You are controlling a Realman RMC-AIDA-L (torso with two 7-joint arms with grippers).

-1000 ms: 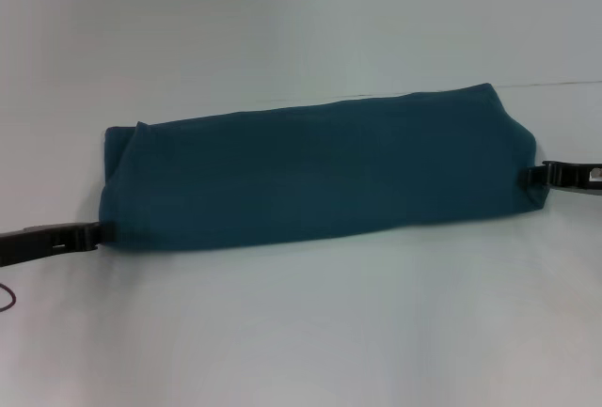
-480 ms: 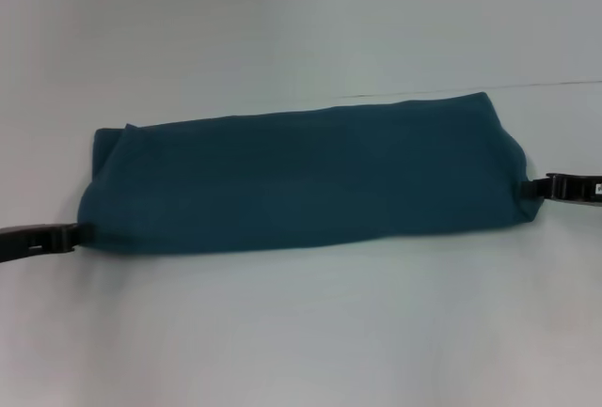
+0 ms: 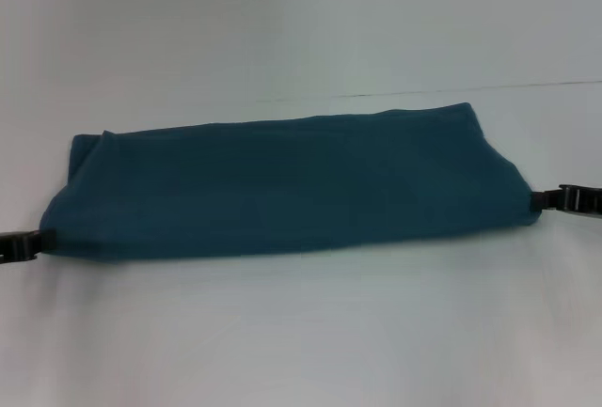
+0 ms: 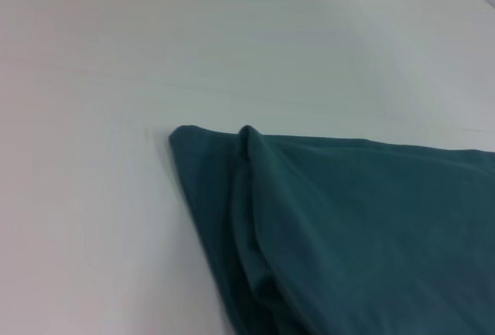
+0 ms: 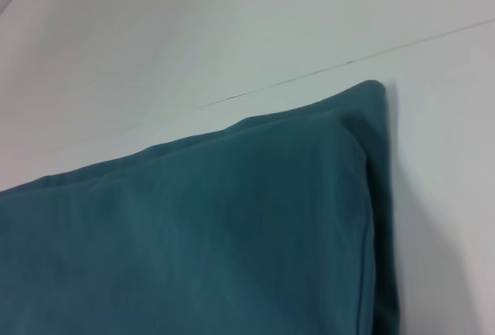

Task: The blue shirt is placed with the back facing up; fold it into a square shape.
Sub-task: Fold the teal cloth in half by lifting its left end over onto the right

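Observation:
The blue shirt (image 3: pixel 282 186) lies folded into a long, narrow band across the white table, stretched from left to right. My left gripper (image 3: pixel 36 241) is at the band's near left corner, shut on the fabric there. At the band's right end, my right gripper (image 3: pixel 538 202) is likewise shut on the cloth. The left wrist view shows the shirt (image 4: pixel 348 227) with its layered left end and a fold ridge. In the right wrist view the shirt (image 5: pixel 216 227) shows its smooth far right corner. Neither wrist view shows fingers.
The white table (image 3: pixel 301 332) extends around the shirt on all sides. A thin dark seam line (image 3: pixel 527 86) crosses the table behind the shirt's right end and also shows as a seam line (image 5: pixel 309 76) in the right wrist view.
Both grippers have moved outward, the left one farther left and the right one slightly right. The shirt has been drawn out longer and flatter between them.

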